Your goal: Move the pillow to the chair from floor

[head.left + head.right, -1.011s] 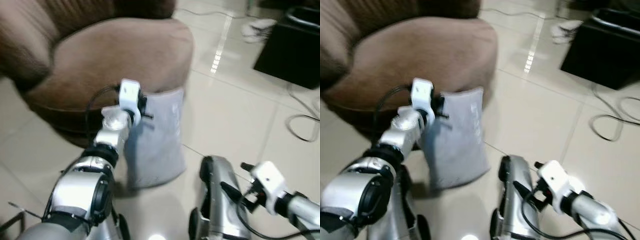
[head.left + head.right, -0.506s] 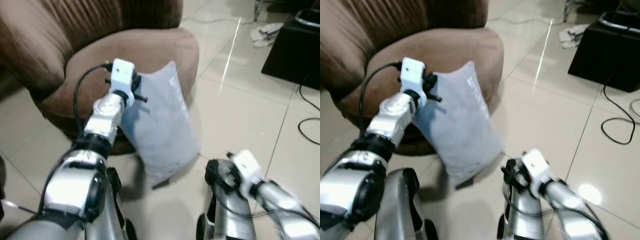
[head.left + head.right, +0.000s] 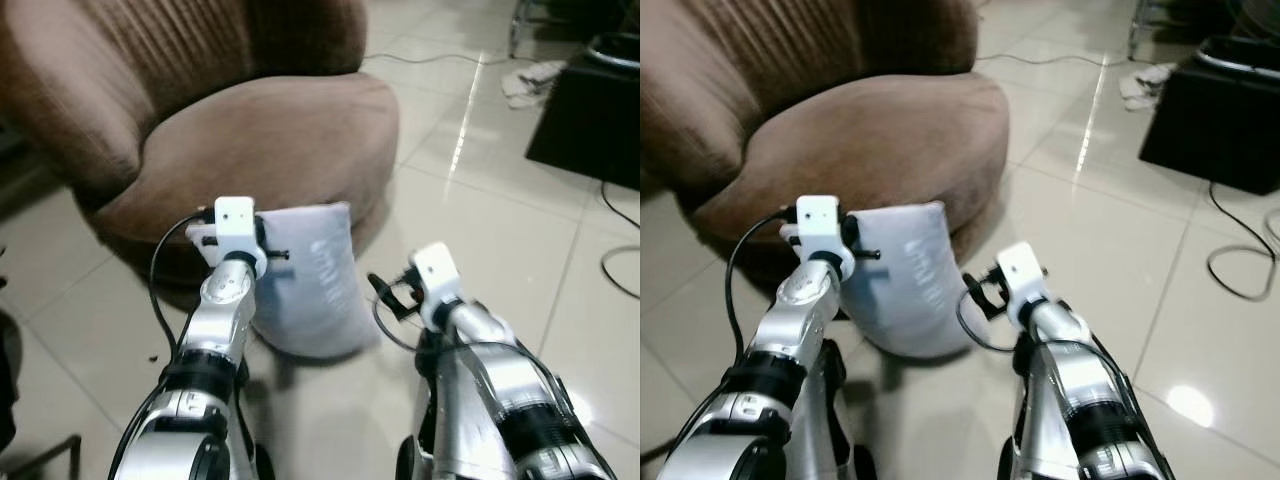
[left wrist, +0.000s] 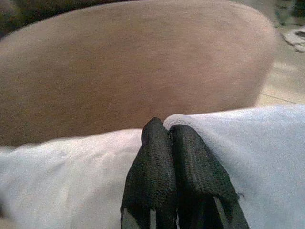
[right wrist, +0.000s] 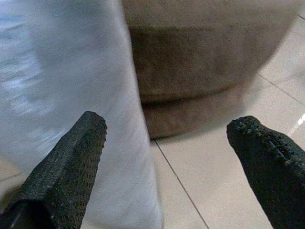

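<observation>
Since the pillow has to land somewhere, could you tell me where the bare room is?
The brown chair seat is bare from backrest to front edge. Open tile lies between the chair and the black box. It is crowded at the chair's front: pillow, left gripper shut on it, right gripper open alongside.

A brown chair [image 3: 270, 120] with a velvety sheen is shown, its backrest marked by fine vertical ribs. A pale grey-blue pillow [image 3: 315, 300] with faint white lettering is seen at 6 o'clock from the seat. The floor [image 3: 500, 220] is laid in glossy cream tiles with thin dark seams. At 2 o'clock, a black box [image 3: 590, 110] is seen. Silver arms with white wrist housings are tipped by black textured fingers [image 5: 71, 167].
</observation>
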Robot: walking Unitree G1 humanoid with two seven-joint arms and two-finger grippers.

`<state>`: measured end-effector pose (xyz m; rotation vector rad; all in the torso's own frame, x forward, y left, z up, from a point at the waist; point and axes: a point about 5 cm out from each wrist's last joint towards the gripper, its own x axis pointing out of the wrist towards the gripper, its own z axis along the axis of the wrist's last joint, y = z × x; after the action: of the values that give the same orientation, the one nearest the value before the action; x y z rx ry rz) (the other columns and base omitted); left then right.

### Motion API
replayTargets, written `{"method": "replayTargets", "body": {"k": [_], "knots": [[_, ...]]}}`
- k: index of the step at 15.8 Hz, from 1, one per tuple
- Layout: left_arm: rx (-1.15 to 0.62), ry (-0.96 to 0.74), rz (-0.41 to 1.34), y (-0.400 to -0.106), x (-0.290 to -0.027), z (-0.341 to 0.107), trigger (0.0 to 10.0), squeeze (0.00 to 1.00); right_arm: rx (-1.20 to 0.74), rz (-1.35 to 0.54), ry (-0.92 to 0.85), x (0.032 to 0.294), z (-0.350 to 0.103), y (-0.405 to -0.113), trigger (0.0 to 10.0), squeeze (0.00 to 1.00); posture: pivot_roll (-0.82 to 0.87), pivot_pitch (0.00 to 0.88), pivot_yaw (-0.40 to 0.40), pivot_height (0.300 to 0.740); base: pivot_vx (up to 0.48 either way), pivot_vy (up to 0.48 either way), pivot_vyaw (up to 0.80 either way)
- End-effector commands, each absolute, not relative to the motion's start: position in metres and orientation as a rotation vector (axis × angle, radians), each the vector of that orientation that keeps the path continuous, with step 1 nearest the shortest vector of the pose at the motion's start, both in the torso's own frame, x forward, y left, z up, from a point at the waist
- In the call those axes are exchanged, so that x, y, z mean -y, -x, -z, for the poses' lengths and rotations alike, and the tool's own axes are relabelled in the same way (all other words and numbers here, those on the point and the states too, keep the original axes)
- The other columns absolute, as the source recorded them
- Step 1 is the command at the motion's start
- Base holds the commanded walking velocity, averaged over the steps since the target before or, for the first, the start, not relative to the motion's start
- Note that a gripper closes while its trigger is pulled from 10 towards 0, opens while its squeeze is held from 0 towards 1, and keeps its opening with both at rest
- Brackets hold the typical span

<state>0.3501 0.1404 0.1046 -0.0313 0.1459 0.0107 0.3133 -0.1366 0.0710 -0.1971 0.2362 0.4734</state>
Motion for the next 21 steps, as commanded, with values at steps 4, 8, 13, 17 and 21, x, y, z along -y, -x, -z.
{"method": "replayTargets", "body": {"k": [4,8,13,17,21], "knots": [[-0.081,-0.023,-0.1,-0.34,-0.162,-0.12,10.0,0.0,-0.19,-0.506,0.187,0.118,-0.08,-0.332,10.0,0.0,-0.03,0.0,0.033,0.383,0.0,0.0,0.0],[-0.087,-0.054,-0.117,-0.336,-0.168,-0.121,10.0,0.0,-0.144,-0.547,0.156,0.102,-0.087,-0.34,10.0,0.0,0.01,0.0,0.017,0.393,0.0,0.0,0.0],[-0.106,-0.108,-0.076,-0.336,-0.159,-0.119,10.0,0.0,-0.145,-0.55,0.132,0.095,-0.08,-0.338,10.0,0.0,0.0,0.0,0.03,0.443,0.0,0.0,0.0],[-0.12,-0.112,-0.048,-0.337,-0.151,-0.117,10.0,0.0,-0.13,-0.545,0.106,0.093,-0.078,-0.335,10.0,0.0,-0.03,0.0,0.046,0.483,0.0,0.0,0.0],[-0.127,-0.108,-0.034,-0.34,-0.146,-0.116,10.0,0.0,-0.118,-0.523,0.1,0.097,-0.079,-0.336,10.0,0.0,-0.05,0.0,0.056,0.523,0.0,0.0,0.0]]}}
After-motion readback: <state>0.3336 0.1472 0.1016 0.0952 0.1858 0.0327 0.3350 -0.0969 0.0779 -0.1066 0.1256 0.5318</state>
